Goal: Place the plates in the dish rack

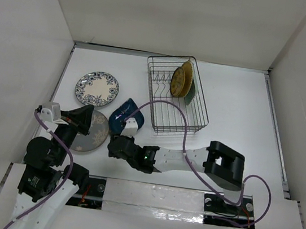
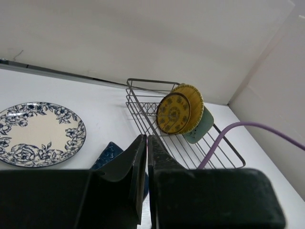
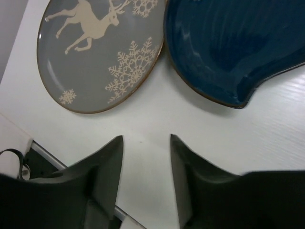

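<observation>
- No lettering, brand, number or sign was legible in any of the three views.

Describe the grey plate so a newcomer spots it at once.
Start at the wire dish rack, then look left to the three plates lying flat. The grey plate is the lowest of them in the top view, beside the dark blue teardrop plate. Only it bears a white reindeer and snowflakes.
</observation>
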Available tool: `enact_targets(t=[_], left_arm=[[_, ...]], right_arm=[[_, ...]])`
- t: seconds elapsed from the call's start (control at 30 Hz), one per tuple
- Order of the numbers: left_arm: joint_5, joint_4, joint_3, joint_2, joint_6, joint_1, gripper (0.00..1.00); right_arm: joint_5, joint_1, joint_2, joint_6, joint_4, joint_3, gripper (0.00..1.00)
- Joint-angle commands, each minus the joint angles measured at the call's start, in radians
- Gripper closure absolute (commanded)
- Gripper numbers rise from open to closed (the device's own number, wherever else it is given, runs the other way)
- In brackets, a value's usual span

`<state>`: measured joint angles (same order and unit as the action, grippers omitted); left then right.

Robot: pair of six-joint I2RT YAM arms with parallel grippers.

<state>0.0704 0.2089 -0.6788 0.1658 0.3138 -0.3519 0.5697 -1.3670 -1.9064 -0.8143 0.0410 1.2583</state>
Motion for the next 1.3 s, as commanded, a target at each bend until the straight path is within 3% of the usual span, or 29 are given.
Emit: enact_targets(t=[0.0,0.37,0.63,0.7,0.83,0.87,1.0,1.27], left_arm=[[0.022,-0.037,-0.011,-0.023,0.007,-0.004,0.96],[0.017,-0.039,-0.008,-0.040,0.008,-0.004,0.88],[0.022,-0.037,-0.010,-0.046,0.008,-0.004,0.87],[0.020,-0.037,-0.010,-0.046,0.008,-0.004,0.87],[0.017,-0.039,-0.008,-0.046,0.008,-0.004,0.87],[0.014,-0.039,-0.008,-0.045,0.008,-0.004,0.86],[0.008,-0.039,-0.007,-0.045,0.008,-0.004,0.86],[0.042,-0.040,-0.011,-0.043,0.007,-0.004,0.86]], right_arm=[[-0.047,-0.015,-0.069,-0.195,0.143,0.069,0.44],[-0.105,0.006,-0.339,-0.485,0.305,0.182,0.41],[-0.108,0.039,-0.451,-0.609,0.387,0.231,0.48],[-0.125,0.051,-0.471,-0.624,0.332,0.262,0.51],[-0.108,0.071,-0.467,-0.675,0.427,0.179,0.65],[-0.123,0.080,-0.470,-0.678,0.448,0.173,0.78],[-0.133,0.071,-0.458,-0.631,0.462,0.170,0.98],[-0.025,0.016,-0.301,-0.294,0.482,0.145,1.00]])
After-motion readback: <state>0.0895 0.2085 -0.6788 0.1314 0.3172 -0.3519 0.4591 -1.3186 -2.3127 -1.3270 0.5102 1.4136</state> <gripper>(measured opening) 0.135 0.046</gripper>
